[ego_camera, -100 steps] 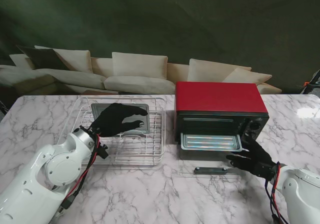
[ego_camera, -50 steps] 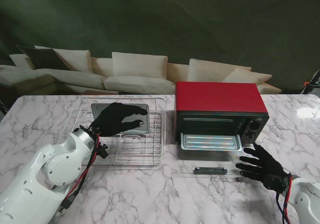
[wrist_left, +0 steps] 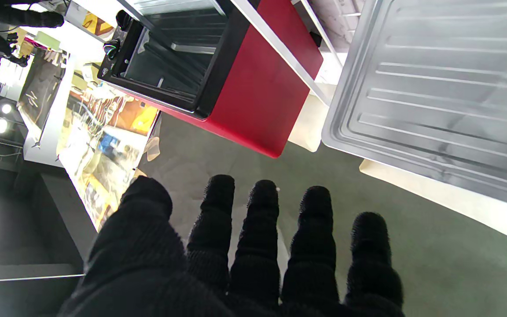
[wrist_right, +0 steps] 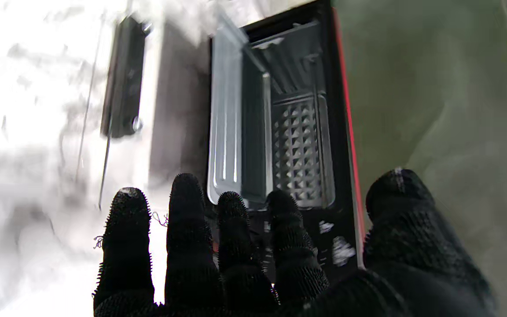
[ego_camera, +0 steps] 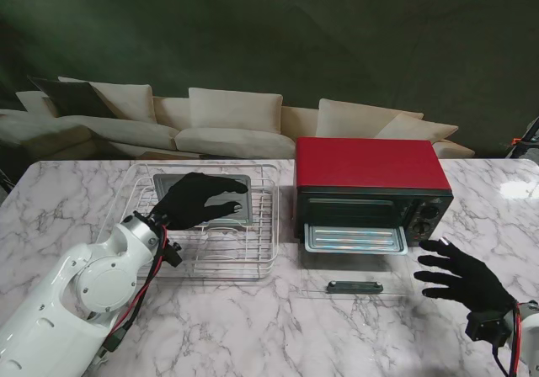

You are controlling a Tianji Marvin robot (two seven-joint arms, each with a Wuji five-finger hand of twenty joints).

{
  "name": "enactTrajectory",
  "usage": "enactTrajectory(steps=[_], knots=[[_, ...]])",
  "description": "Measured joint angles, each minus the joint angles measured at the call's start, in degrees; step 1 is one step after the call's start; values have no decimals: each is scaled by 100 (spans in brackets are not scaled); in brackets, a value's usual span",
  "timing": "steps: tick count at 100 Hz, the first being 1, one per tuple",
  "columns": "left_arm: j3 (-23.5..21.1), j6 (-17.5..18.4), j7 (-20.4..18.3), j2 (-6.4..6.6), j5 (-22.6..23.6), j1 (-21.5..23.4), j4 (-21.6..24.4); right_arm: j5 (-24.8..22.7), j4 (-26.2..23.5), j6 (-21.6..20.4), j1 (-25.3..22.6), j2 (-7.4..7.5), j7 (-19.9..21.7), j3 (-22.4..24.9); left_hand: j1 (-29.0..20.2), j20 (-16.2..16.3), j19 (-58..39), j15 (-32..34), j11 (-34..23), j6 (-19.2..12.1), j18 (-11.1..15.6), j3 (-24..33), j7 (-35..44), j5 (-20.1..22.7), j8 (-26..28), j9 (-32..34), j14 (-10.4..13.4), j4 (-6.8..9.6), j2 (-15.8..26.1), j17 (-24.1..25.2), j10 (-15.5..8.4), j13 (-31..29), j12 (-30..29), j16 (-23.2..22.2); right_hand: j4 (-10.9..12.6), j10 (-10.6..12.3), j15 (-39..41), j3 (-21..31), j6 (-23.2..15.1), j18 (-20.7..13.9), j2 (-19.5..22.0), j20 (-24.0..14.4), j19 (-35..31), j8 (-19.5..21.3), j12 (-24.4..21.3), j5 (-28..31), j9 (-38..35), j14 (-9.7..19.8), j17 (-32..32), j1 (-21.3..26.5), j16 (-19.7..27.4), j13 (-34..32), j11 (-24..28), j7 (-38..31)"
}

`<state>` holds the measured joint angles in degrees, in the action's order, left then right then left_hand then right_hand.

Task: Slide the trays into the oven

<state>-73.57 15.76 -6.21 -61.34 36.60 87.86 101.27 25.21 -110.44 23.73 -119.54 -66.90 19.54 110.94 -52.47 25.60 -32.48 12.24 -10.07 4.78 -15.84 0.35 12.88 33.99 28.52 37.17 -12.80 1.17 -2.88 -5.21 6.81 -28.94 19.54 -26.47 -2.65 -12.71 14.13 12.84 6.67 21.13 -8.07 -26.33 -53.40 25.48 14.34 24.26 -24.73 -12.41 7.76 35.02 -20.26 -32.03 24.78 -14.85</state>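
The red oven point(ego_camera: 370, 168) stands right of centre with its glass door point(ego_camera: 354, 286) folded flat on the table. A ribbed metal tray point(ego_camera: 354, 238) sticks partly out of its mouth. A second grey tray point(ego_camera: 240, 193) lies in the far part of a wire rack point(ego_camera: 227, 255) on the left. My left hand point(ego_camera: 200, 200) hovers over that tray, open, with straight fingers point(wrist_left: 253, 237) touching nothing. My right hand point(ego_camera: 465, 278) is open with spread fingers to the right of the door, holding nothing. Its wrist view looks into the oven point(wrist_right: 297, 145) past the tray point(wrist_right: 225, 132).
The marble table point(ego_camera: 253, 326) carries everything. The door's dark handle point(ego_camera: 354, 287) lies nearest to me. The oven's knobs point(ego_camera: 425, 213) are on its right front. A beige sofa point(ego_camera: 236, 124) runs behind the table's far edge.
My right hand has drawn back from the door's right corner, moving right and towards me with its fingers spread. The left hand and both trays are unmoved.
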Motion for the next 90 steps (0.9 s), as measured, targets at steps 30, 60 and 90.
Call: enactTrajectory(steps=[30, 60, 90], knots=[[-8, -8, 114, -18, -1, 38, 0, -3167, -1011, -1074, -455, 363, -187, -528, 0, 0, 0, 0, 0, 1, 0, 0, 0, 0, 1, 0, -1, 0, 0, 0, 0, 0, 0, 0, 1, 413, -666, -60, -314, -375, -17, -128, 812, -52, 29, 520, -178, 484, -308, 4, 336, 465, -177, -583], [-32, -32, 218, -45, -34, 114, -1, -5115, -1126, -1285, -12, 571, -57, -1620, 0, 0, 0, 0, 0, 1, 0, 0, 0, 0, 1, 0, -1, 0, 0, 4, 0, 0, 0, 0, 2, 614, -1150, 187, 12, -973, -31, 420, 1300, -477, -192, 585, 348, 951, -476, -217, 951, 1007, -522, -469], [-131, -24, 340, -64, -22, 228, 4, -6257, -987, -1400, 528, 716, 317, -2425, 0, 0, 0, 0, 0, 2, 0, 0, 0, 0, 2, 0, -1, 0, 0, 4, 0, 0, 0, 0, 2, 477, -906, 331, 206, -1080, -30, 507, 908, -408, 174, 517, 485, 668, -474, -291, 769, 985, 316, -472]])
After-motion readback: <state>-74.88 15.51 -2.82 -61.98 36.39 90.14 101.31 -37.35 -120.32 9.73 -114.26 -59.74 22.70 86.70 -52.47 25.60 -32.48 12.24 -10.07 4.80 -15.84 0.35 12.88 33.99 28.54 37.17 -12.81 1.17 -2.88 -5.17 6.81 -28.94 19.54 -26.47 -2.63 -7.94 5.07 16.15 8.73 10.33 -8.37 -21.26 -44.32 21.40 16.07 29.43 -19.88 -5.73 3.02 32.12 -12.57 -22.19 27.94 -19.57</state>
